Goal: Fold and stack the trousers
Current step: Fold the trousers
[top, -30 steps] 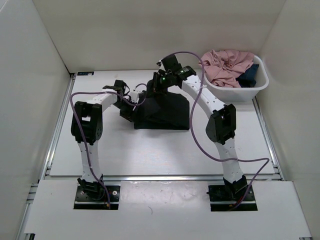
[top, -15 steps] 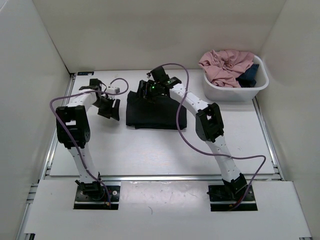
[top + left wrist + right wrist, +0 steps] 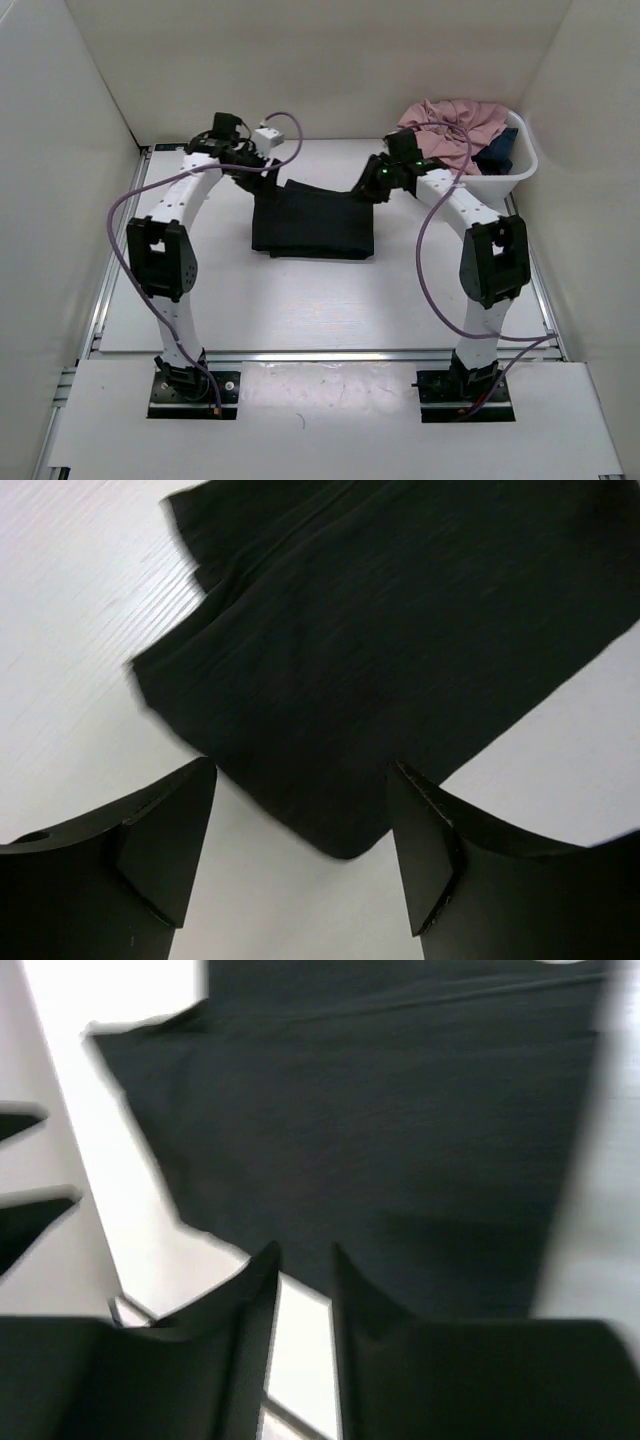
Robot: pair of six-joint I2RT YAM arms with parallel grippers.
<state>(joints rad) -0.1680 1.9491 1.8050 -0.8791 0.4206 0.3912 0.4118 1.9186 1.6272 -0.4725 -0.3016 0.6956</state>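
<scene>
White surface (image 3: 300, 300) carrying folded trousers (image 3: 312, 226) at centre, compact for stacking. Left gripper (image 3: 300, 855) spread wide, empty, above far-left corner. Right gripper (image 3: 305, 1270) nearly closed, holding nothing, above far-right edge.

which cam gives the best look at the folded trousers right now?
Top external: the whole folded trousers lie flat on the table between both arms. Left wrist shows a large part but not the whole; right wrist shows a blurred partial stretch.
</scene>
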